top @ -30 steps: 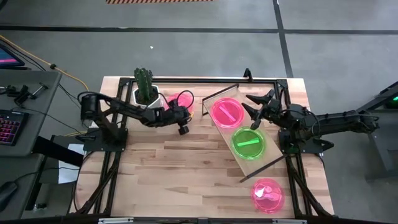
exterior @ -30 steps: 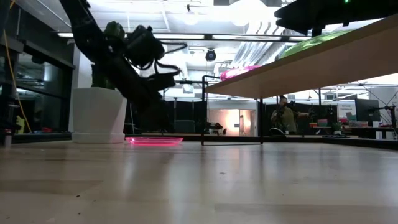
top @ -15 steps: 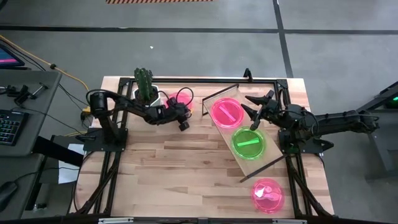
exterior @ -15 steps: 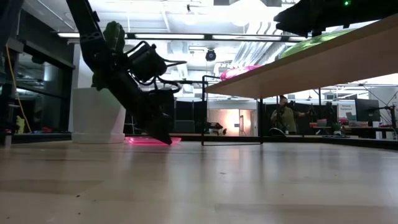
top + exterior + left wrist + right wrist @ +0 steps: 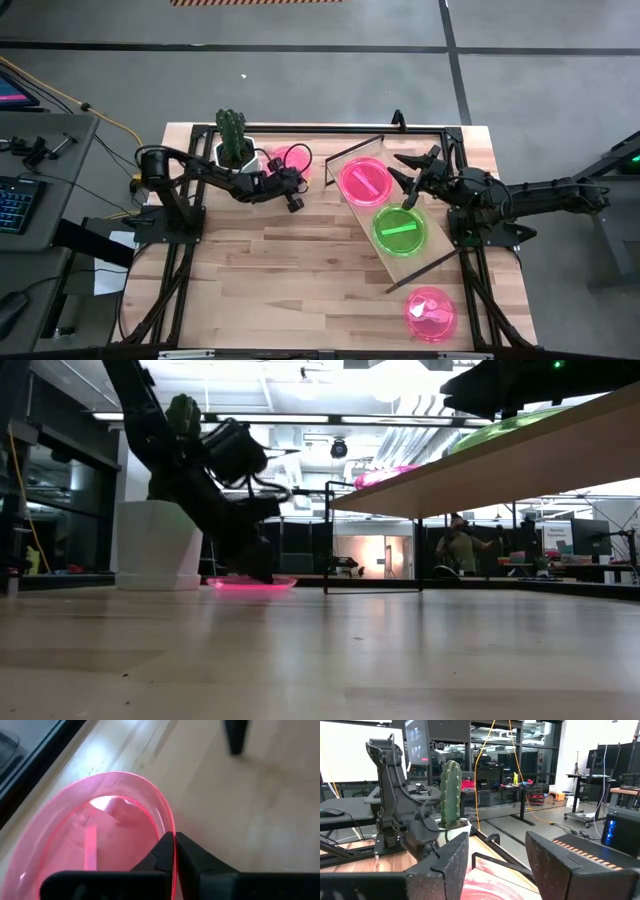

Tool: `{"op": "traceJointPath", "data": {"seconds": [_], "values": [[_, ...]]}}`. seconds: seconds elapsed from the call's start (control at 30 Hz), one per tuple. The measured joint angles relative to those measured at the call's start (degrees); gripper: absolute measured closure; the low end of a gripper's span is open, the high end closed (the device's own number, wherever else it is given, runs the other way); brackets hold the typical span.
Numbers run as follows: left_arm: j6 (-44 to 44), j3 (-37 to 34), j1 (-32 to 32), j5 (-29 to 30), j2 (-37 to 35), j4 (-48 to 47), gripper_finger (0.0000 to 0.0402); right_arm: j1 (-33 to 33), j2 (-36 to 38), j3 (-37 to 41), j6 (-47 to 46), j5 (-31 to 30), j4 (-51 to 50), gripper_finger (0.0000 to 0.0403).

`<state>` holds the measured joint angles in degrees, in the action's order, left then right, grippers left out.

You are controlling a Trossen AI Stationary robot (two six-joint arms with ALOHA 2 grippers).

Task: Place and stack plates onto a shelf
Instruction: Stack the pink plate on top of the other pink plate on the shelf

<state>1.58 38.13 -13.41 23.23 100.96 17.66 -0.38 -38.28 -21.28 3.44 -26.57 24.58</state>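
Observation:
A pink plate (image 5: 293,159) lies on the table at the far left, beside the cactus pot. My left gripper (image 5: 287,175) is shut on its rim, which the left wrist view (image 5: 120,820) shows from close by. The shelf (image 5: 378,207) stands slanted at the right and carries a pink plate (image 5: 363,180) and a green plate (image 5: 402,230). Another pink plate (image 5: 430,312) lies on the table near the front right. My right gripper (image 5: 405,180) hangs open over the shelf's right side, holding nothing. My left gripper pinches the pink plate's rim (image 5: 169,827) between its two fingers, one finger (image 5: 155,860) inside the plate and the other outside. The fingers slant down from the table's near left. In the low view the plate (image 5: 250,582) lies on the tabletop.
A white pot with a cactus (image 5: 235,148) stands just left of the held plate. The black wire frame (image 5: 330,130) runs along the table's far edge and the shelf's ends. Bare wood lies in the table's middle and near left.
My left gripper has come down toward the far edge onto the pink plate by the pot and has shut on its rim. The plate stays on the table.

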Motion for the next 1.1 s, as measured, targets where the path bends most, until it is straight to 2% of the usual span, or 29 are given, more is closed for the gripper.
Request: {"op": "traceJointPath", "data": {"seconds": [0.13, 0.33, 0.5, 0.63, 0.8, 0.97, 1.1], "values": [[0.0, 0.0, 2.9, -0.1, -5.1, -3.8, 0.0401, 0.0, 0.0, 0.0, 0.0, 0.0, 0.0, 0.0218], [-2.9, 0.0, 8.0, 0.1, -17.5, -15.1, 0.0401, 0.0, 0.0, 0.0, 0.0, 0.0, 0.0, 0.0218], [-5.8, 0.0, 13.7, 3.9, -27.9, -23.0, 0.0401, 0.0, 0.0, 0.0, 0.0, 0.0, 0.0, 0.0218], [-2.7, 0.0, 19.3, 8.7, -34.3, -21.4, 0.0401, 0.0, 0.0, 0.0, 0.0, 0.0, 0.0, 0.0218], [12.5, 0.0, 24.2, 10.0, -37.4, -10.1, 0.0401, 0.0, 0.0, 0.0, 0.0, -0.1, 0.2, 0.0218], [27.8, 1.0, 23.6, 3.3, -35.6, 1.4, 0.0401, 0.0, 0.0, 0.0, 0.0, -0.2, 1.9, 0.0218], [30.7, 6.7, 19.9, -7.7, -30.6, 1.5, 0.0401, 0.0, 0.0, 0.0, 0.5, -0.2, 4.1, 0.0218]]}}
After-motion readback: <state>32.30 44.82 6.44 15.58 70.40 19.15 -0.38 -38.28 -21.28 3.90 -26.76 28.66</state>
